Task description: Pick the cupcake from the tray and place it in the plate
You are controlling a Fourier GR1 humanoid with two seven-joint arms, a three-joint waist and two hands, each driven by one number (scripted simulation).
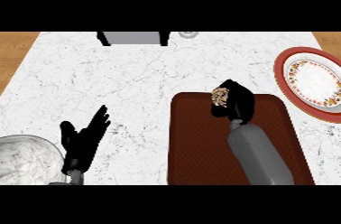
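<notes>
The right hand (236, 103) curls its fingers around the cupcake (220, 96) over the far end of the dark red tray (200, 146). The red-rimmed plate (313, 81) lies at two o'clock from it. The left hand (83, 144) rests with fingers spread at eight o'clock on the counter (120, 78).

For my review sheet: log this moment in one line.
right robot hand: shut on cupcake, over tray | left robot hand: open, resting | plate: empty
</notes>
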